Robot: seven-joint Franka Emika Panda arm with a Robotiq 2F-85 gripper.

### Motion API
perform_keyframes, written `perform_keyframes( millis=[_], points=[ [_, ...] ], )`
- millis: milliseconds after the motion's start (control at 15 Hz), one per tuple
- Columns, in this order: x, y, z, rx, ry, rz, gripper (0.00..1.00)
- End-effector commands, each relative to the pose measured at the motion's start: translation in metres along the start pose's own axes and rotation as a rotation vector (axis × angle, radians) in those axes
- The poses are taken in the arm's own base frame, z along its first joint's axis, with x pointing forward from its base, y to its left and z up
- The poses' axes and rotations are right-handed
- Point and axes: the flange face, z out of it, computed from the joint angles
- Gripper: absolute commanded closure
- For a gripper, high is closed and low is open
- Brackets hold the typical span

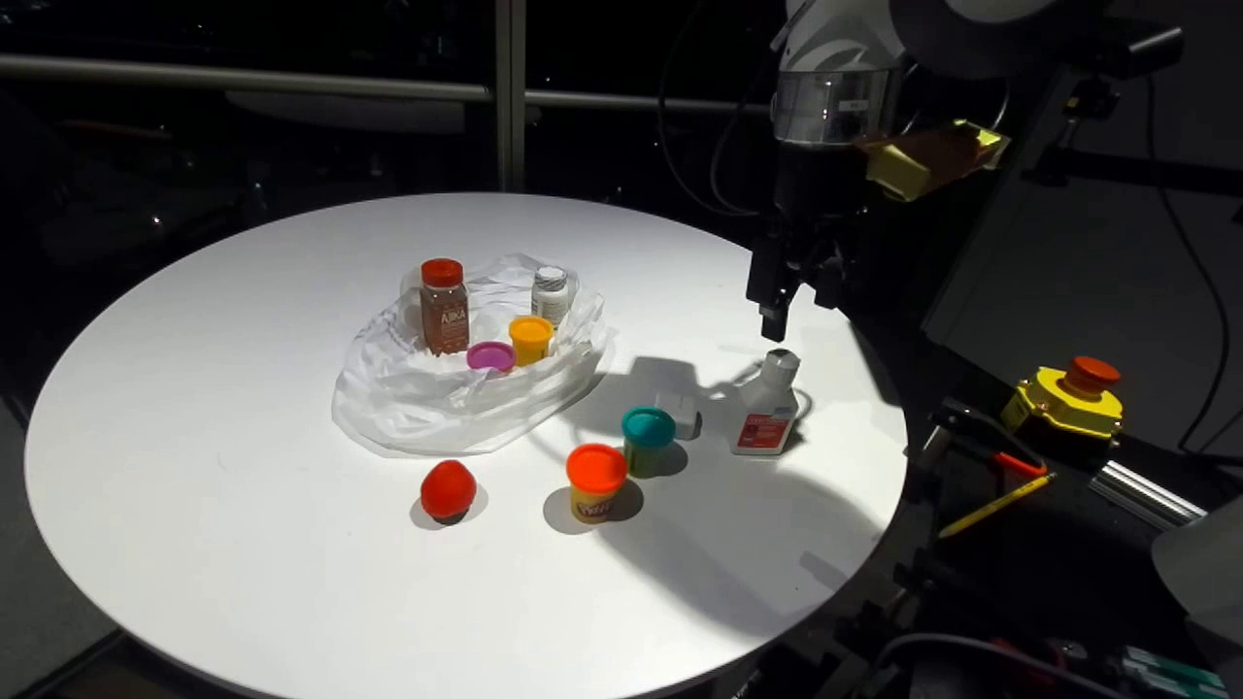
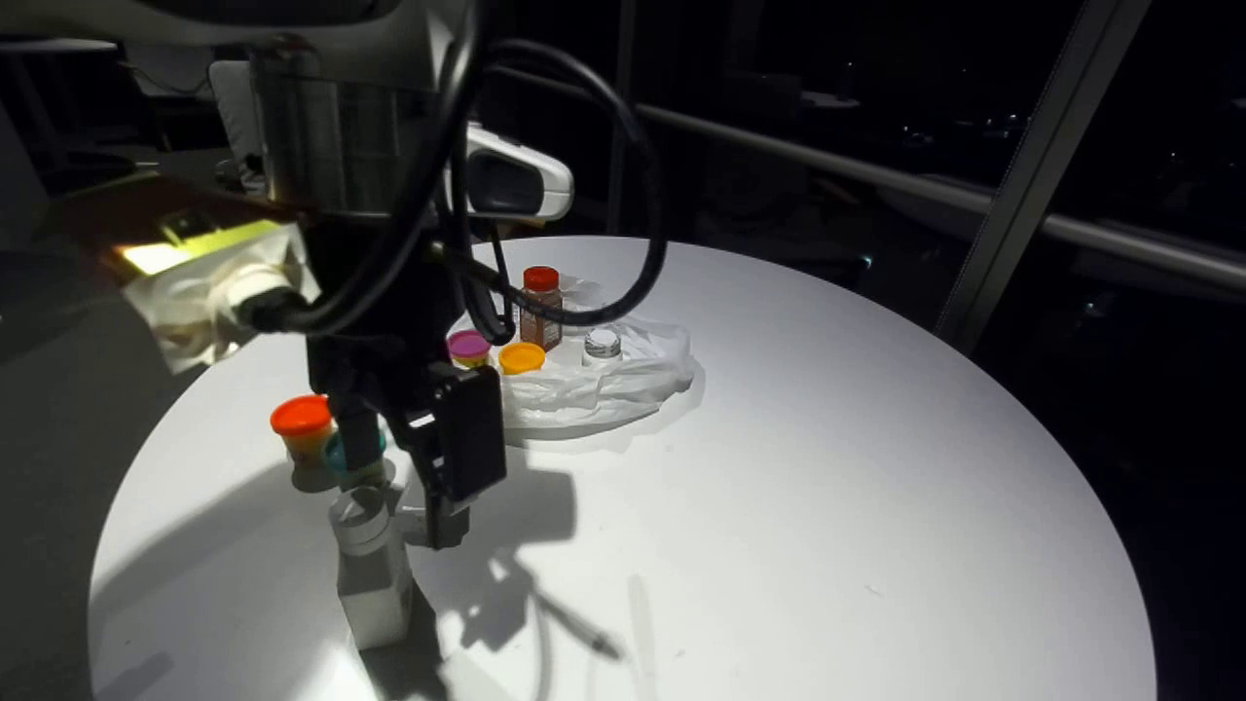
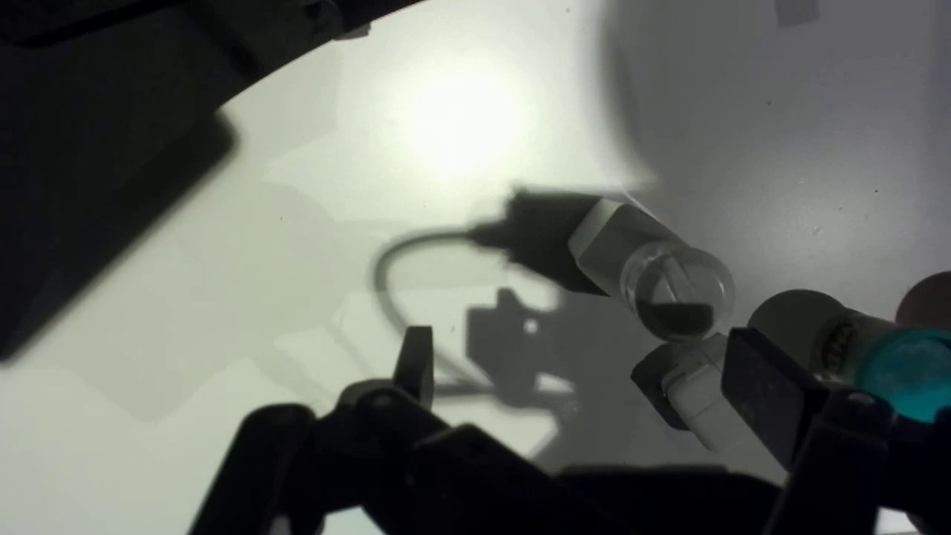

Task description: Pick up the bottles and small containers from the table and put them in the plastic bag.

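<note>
Round white table (image 1: 243, 563), white bottle (image 1: 766, 417) standing upright on it near the edge, long axis vertical. Gripper (image 3: 583, 368) hangs above the bottle, just higher than the cap (image 3: 685, 293). Wrist view puts that cap off the line between the fingers (image 3: 771, 397), nearer the finger toward the teal pot (image 3: 910, 371). Fingers spread wide, nothing held, no contact visible. My read: bottle is next; slide to straddle the cap, then straight down. Bag (image 1: 418, 417) sits well apart.

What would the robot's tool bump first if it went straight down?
Probably the red-labelled white bottle, cap first: it seems under one side of the tool, but depth is unclear.
</note>
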Motion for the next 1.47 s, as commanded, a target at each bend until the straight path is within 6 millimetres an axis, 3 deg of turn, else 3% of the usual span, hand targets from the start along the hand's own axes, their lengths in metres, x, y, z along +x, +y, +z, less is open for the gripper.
perform_keyframes(
  millis=[0, 533, 600, 733, 1067, 1267, 1400],
  points=[
    [-0.016, -0.008, 0.011, 0.027, 0.033, -0.074, 0.0],
    [-0.023, -0.019, 0.038, 0.069, 0.085, -0.131, 0.02],
    [-0.02, -0.02, 0.039, 0.08, 0.1, -0.133, 0.27],
    [-0.015, -0.02, 0.042, 0.092, 0.125, -0.127, 0.27],
    [-0.019, -0.019, 0.047, 0.083, 0.119, -0.1, 0.68],
    [-0.024, -0.019, 0.039, 0.057, 0.124, -0.071, 0.84],
    [-0.021, -0.022, 0.031, 0.036, 0.12, -0.027, 0.82]
  ],
)
